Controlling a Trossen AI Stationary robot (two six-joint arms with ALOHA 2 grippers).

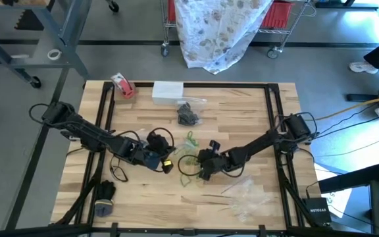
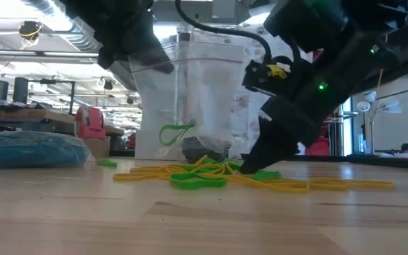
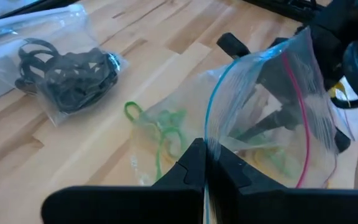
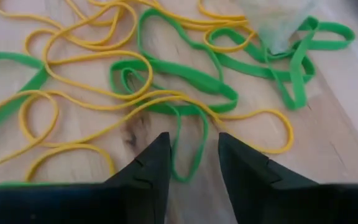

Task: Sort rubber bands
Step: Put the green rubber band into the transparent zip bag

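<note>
- Your left hand point(image 3: 205, 180) is at the middle of the table point(image 1: 242, 105), just left of the pile of bands. Its fingers are pressed together on the rim of a clear bag point(image 3: 272, 118), pinching the plastic and holding the bag upright with its mouth open.
- That clear bag has a blue and a red strip along its mouth. A few green bands point(image 3: 166, 134) show through its lower part, one loop lying partly outside on the wood.
- Your right hand point(image 4: 194, 165) is just to the right of the left one, low over the tangle of loose bands. Its fingers stand partly spread, one on each side of a green loop point(image 4: 188, 140). They are not closed on it.
- The loose rubber bands lie on the wood at the table's middle: yellow bands point(image 4: 73, 93) and green ones wound through each other, under and just ahead of the right hand. In the low view the same pile point(image 2: 211, 173) lies flat on the table in front of the upright bag.
- A second bag holding black bands point(image 3: 67, 71) lies flat toward the far side of the table, well apart from the pile.
- More clear bags point(image 1: 249, 197) lie flat near the front right of the table.
- A red-and-white tape roll point(image 1: 124, 85) sits at the far left corner, with a white box point(image 1: 168, 91) just beside it.
- A blue bundle point(image 2: 27, 150) lies near the front left edge; you cannot tell from the views what it holds.
</note>
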